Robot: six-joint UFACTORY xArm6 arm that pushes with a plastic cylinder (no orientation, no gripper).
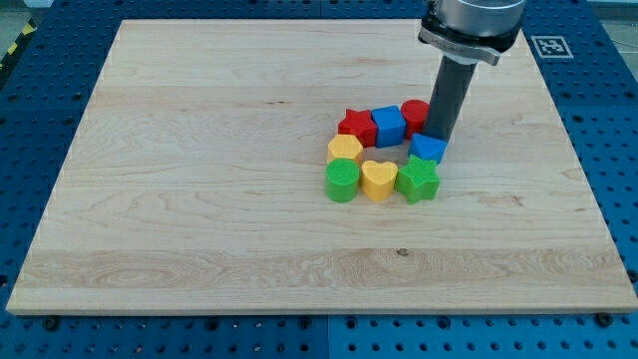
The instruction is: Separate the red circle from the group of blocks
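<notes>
Eight blocks, bunched in a ring on the wide pale wooden surface (199,199), a little toward 3 o'clock of its middle. Above them, a dark rod (454,95), coming down from 12 o'clock and hiding part of the ring's far corner. No fingers on this arm, so nothing to open, close or grip with, only my tip (442,139).

Round the ring:
- red star-like block (355,124) at 11 o'clock
- blue cube (388,124) at 12
- red circle (414,112) at 1, pressed against the cube
- smaller blue block (429,150) at 3
- green star (418,179) at 5
- yellow heart (378,179) at 6
- green cylinder (342,179) at 8
- yellow block (344,150) at 9, shape unclear

My tip stands at the red circle's 4 o'clock side, just beside it and right above the small blue block. Cannot tell whether it touches either, since the rod covers that edge.

Likely troubles from here:
- Pushing toward 9 o'clock would ram the red circle into the blue cube and shunt the whole top row along, separating nothing.
- Sweeping toward 6 would probably strike the small blue block and drive it into the green star.
- Pushing off-centre could let the round block roll off my tip and slip back against the cube.
- Safer, in my judgement, to push toward 12 or 1 o'clock, through the circle's middle.
</notes>
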